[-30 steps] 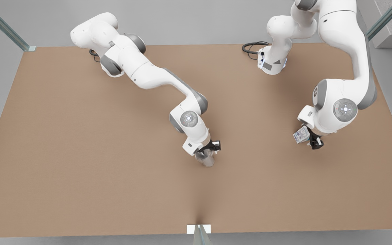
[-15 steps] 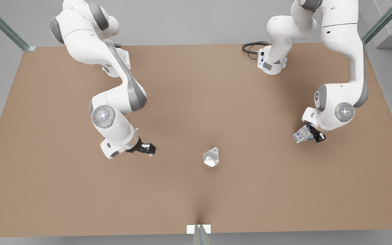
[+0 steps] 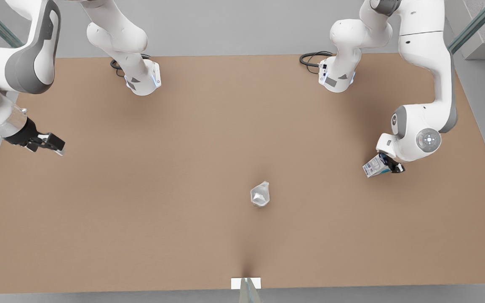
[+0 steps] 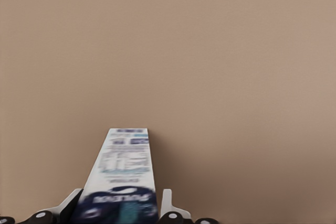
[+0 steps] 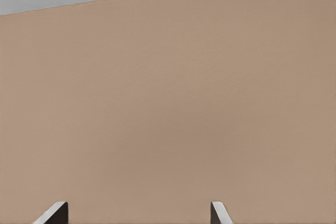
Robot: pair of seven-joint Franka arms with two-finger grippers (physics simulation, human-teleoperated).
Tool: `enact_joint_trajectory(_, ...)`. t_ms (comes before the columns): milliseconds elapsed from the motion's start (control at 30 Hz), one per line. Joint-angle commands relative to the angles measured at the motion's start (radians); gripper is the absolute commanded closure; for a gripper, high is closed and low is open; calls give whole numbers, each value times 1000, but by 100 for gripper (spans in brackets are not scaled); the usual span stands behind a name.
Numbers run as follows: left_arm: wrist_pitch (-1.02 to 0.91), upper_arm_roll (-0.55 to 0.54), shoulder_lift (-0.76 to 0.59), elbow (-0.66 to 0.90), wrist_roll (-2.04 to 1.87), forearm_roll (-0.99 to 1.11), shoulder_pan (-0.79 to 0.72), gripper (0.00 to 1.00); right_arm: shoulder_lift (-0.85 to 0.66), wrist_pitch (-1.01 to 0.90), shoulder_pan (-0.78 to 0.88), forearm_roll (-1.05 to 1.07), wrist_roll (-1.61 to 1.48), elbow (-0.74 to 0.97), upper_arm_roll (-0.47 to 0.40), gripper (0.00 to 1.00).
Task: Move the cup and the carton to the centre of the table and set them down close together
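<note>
The silvery faceted cup (image 3: 260, 194) stands alone near the middle of the light-brown table (image 3: 141, 219), with no gripper touching it. Toward the front view's right, my left gripper (image 3: 390, 166) is shut on the blue-and-white carton (image 3: 373, 167), still resting on the table. In the left wrist view the carton (image 4: 123, 177) sits between the fingers of the left gripper (image 4: 121, 205). My right gripper (image 3: 53, 145) hangs open and empty over the table's edge at the front view's left. In the right wrist view, the right gripper (image 5: 137, 212) has bare table between its spread fingers.
Both arm bases (image 3: 143, 82) (image 3: 335, 78) stand at the far edge, with a black cable (image 3: 312, 59) beside the one at the front view's right. A white bracket (image 3: 246, 283) sits at the near edge's middle. Bare table lies between cup and carton.
The right gripper let go of the cup at the table's middle and swung far to the front view's left. The left gripper, holding the carton, barely shifted.
</note>
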Motion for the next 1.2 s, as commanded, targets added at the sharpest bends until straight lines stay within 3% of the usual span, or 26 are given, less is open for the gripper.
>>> enact_joint_trajectory(0,-5,0,2,0,2,-12,0,36,0,-1,93,0,2,2,1,0)
enact_joint_trajectory(233,-57,0,-24,11,-12,-14,0,37,49,-2,87,8,8,18,-7,0)
enact_joint_trajectory(367,-192,-14,-87,85,-66,-12,-2,36,81,44,88,6,3,22,-7,0)
enact_joint_trajectory(533,-285,-353,-90,155,-564,-60,-3,36,166,25,96,1,17,134,-7,0)
enact_joint_trajectory(700,-290,-640,95,350,-1001,-61,-12,35,175,29,96,0,18,135,-7,0)
enact_joint_trajectory(800,-288,-650,218,490,-1198,-58,-169,35,175,29,97,0,20,135,-5,0)
enact_joint_trajectory(900,-289,-649,328,631,-1248,-46,-226,35,175,48,97,0,20,130,-5,0)
enact_joint_trajectory(1167,-279,-635,358,632,-1250,15,-230,34,172,48,108,6,86,130,0,0)
